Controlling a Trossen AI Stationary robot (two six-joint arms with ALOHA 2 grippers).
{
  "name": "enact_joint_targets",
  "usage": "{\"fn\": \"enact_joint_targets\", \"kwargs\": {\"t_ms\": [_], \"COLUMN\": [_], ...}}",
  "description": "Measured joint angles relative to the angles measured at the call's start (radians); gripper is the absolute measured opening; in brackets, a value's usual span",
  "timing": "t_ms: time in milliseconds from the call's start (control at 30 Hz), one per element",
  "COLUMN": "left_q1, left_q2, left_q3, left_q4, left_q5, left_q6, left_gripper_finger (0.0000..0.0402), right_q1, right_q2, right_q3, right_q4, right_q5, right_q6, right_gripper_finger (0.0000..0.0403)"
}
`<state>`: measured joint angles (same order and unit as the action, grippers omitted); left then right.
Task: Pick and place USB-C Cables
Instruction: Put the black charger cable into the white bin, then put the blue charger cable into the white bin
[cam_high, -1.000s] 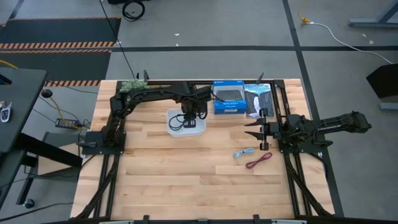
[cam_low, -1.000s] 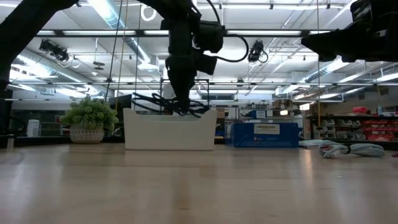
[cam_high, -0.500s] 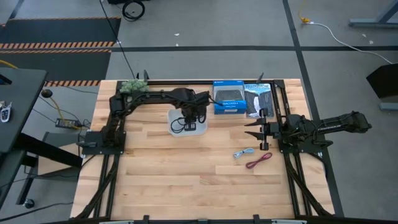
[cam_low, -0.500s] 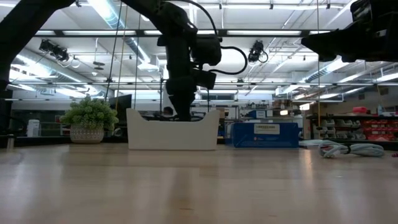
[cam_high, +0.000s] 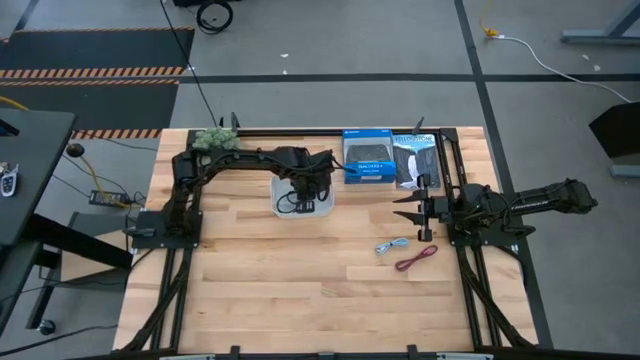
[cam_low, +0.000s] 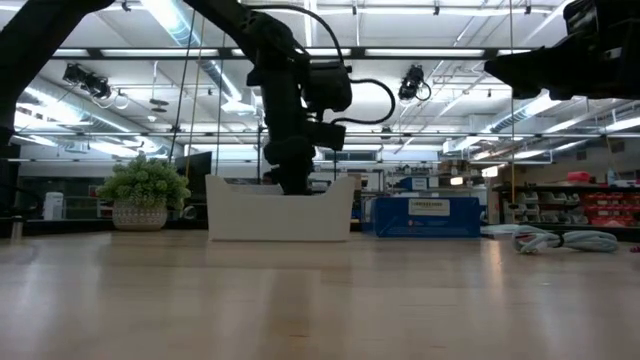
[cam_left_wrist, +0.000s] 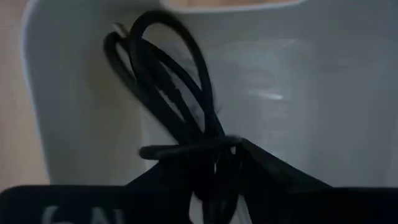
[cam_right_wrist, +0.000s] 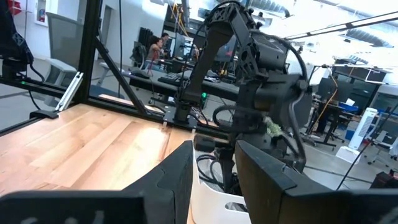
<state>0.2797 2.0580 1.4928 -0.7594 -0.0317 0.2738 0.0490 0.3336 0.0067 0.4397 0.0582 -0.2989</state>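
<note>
A white bin (cam_high: 278, 186) stands at the table's far middle. My left gripper (cam_high: 306, 194) reaches down into it, opening to let go of the black cable (cam_left_wrist: 168, 81), whose loops lie against the bin's inner wall (cam_left_wrist: 311, 93). The light blue-grey cable (cam_high: 391, 246) and the dark red cable (cam_high: 416, 259) lie flat on the table toward the right. My right gripper (cam_high: 415, 212) hovers open and empty just beyond them. A white cable does not show. My left gripper is releasing the black cable from between its two fingers at the bundle's gathered end (cam_left_wrist: 214, 149), where a strand crosses it. The fingers point down from above into the bin. The loops spread away from the fingertips inside the bin, below its rim (cam_low: 280, 180).
A blue box (cam_high: 367, 158) and a black box (cam_high: 413, 160) lie at the far edge right of the bin. A small potted plant (cam_high: 215, 137) stands at the far left corner. Bare wood stretches across the table's near half.
My left gripper has gone down into the white bin with the black cable. The cable's loops showed above the rim in the low view a second ago and now sit inside the bin, out of that view.
</note>
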Motion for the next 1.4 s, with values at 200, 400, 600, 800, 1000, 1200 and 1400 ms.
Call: {"fn": "enact_joint_targets", "kwargs": {"t_ms": [200,400,600,800,1000,1200,1400], "left_q1": [-0.004,-0.009,-0.027,-0.066,-0.139,-0.221,-0.305], "left_q2": [0.009,0.010,0.009,0.007,0.003,0.013,0.029], "left_q3": [0.049,0.163,0.295,0.424,0.464,0.463,0.465], "left_q4": [-0.051,-0.175,-0.252,-0.264,-0.158,-0.056,0.117], "left_q5": [-0.004,-0.002,-0.017,-0.007,0.020,-0.042,-0.153], "left_q6": [-0.059,-0.143,-0.184,-0.258,-0.369,-0.492,-0.589], "left_gripper_finger": [0.0196,0.0236,0.0249,0.0249,0.0236,0.0231,0.0231], "right_q1": [0.000,0.000,0.000,0.000,0.000,0.000,0.000], "right_q2": [0.000,0.000,0.000,0.000,0.000,0.000,0.000], "right_q3": [0.000,0.000,0.000,0.000,0.000,0.000,0.000], "right_q4": [0.000,0.000,0.000,0.000,0.000,0.000,0.000], "right_q5": [0.000,0.000,0.000,0.000,0.000,0.000,0.000], "right_q6": [0.000,0.000,0.000,0.000,0.000,0.000,0.000], "right_gripper_finger": [0.0128,0.0128,0.0128,0.0128,0.0128,0.0128,0.0128]}}
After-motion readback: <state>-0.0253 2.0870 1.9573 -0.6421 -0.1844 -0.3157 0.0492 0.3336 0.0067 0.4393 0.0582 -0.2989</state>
